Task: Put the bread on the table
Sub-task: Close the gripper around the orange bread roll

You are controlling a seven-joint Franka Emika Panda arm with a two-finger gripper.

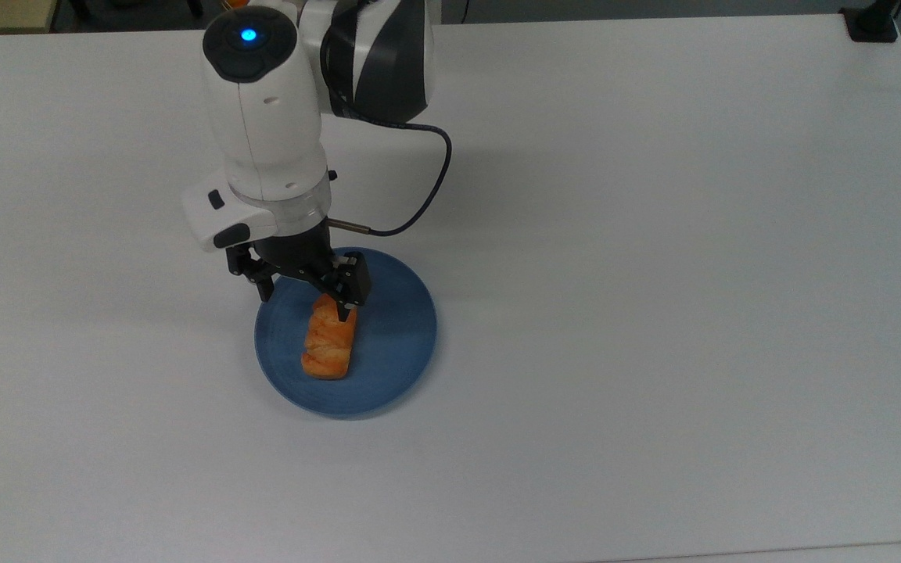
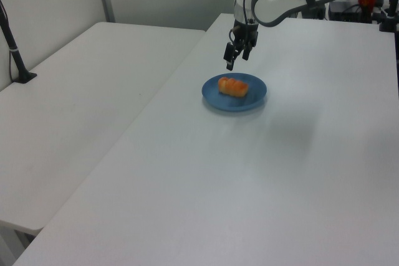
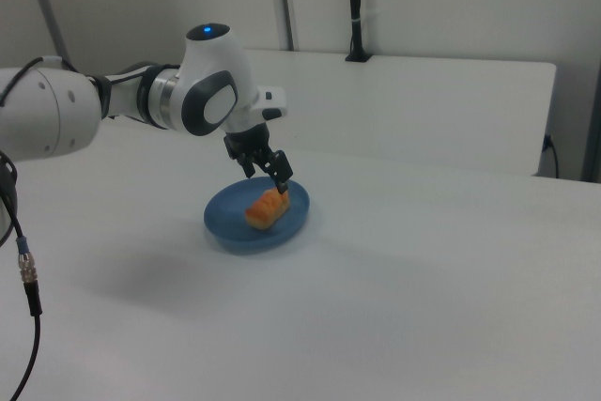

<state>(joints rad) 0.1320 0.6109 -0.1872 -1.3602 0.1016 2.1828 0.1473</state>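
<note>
Plainly resting on the blue plate, just left of its centre in the top view: the bread, long axis running 12 to 6 o'clock. Hovering above the plate's 11 o'clock rim: the gripper, jaws spread wide, one fingertip over the loaf's 12 o'clock end, not pinching anything. Underneath all of it, the white table. Seen clear of the bread in the left view.

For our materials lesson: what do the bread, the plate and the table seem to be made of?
Bread: baked pastry or perhaps a replica; orange-brown, ridged, slightly glossy top.
Plate: plastic or glazed ceramic, hard to say; even blue with a soft sheen.
Table: probably laminate; plain, smooth, matte white.
</note>
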